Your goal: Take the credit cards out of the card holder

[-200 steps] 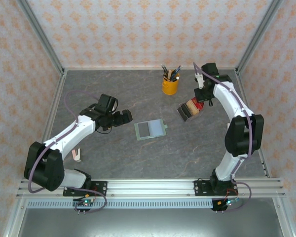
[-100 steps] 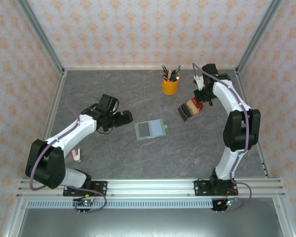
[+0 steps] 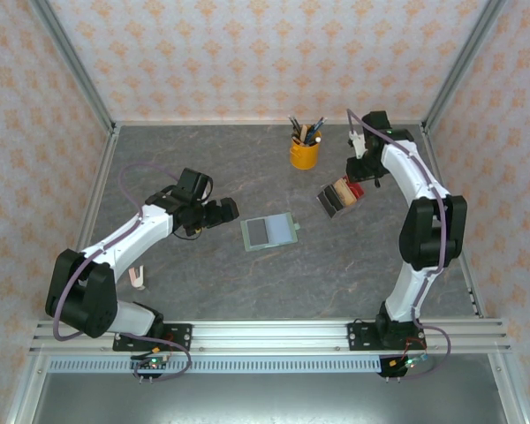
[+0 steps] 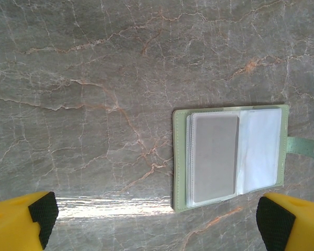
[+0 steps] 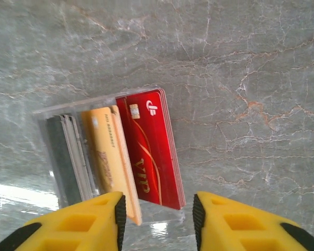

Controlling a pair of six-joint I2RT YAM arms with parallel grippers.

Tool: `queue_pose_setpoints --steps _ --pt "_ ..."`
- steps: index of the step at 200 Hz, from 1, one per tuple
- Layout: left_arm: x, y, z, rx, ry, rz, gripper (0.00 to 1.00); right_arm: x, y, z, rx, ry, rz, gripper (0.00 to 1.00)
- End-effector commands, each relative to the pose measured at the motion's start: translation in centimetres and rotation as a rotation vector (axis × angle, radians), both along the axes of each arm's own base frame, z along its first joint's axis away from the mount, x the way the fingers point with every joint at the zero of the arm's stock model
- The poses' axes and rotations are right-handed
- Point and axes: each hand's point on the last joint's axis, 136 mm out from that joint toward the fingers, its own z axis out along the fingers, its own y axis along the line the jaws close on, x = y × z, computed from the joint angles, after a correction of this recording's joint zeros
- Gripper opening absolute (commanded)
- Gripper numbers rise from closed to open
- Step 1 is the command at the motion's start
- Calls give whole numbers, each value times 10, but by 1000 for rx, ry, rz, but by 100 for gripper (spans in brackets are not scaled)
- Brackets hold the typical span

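Observation:
The sage-green card holder (image 3: 269,232) lies open and flat mid-table, its snap tab pointing right. In the left wrist view the card holder (image 4: 179,157) shows a grey card (image 4: 214,157) inside a clear sleeve and a pale empty sleeve beside it. My left gripper (image 4: 157,222) hangs wide open just left of the holder, as the top view's left gripper (image 3: 227,210) shows. My right gripper (image 5: 159,217) is open above a clear rack (image 5: 55,157) of upright cards. The near end of the red cards (image 5: 149,151) lies below its fingers, apart from both pads. A yellow card (image 5: 107,157) stands beside them.
A yellow cup of pens (image 3: 304,152) stands at the back, left of the card rack (image 3: 338,194). A small pale object (image 3: 138,277) lies near the left arm's base. Metal frame posts and patterned walls close in the table on three sides.
My right gripper's fingers have parted from shut to open over the rack. The left arm and the card holder have not moved.

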Motion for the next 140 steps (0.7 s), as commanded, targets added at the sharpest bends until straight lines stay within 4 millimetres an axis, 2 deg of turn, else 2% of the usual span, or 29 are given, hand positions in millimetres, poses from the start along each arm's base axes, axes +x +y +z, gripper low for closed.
queue_pose_setpoints --steps 1,21,34,67,94,113,140 --pt "-5 7 -10 11 36 34 100 -13 18 43 94 -84 -86 44" --pt "-6 14 -14 37 44 72 100 -30 52 44 164 -105 -116 49" --pt "-8 20 -17 59 50 99 100 -46 84 40 203 -113 -109 54" --pt "-11 34 -22 72 60 160 100 -89 159 0 243 -33 -100 59" --pt "-15 42 -26 68 67 195 100 -119 225 -29 194 11 18 62" --pt "-15 44 -27 63 66 206 100 -124 253 -48 141 24 55 64" --pt "-17 44 -26 58 64 204 100 -120 265 -75 70 65 59 66"
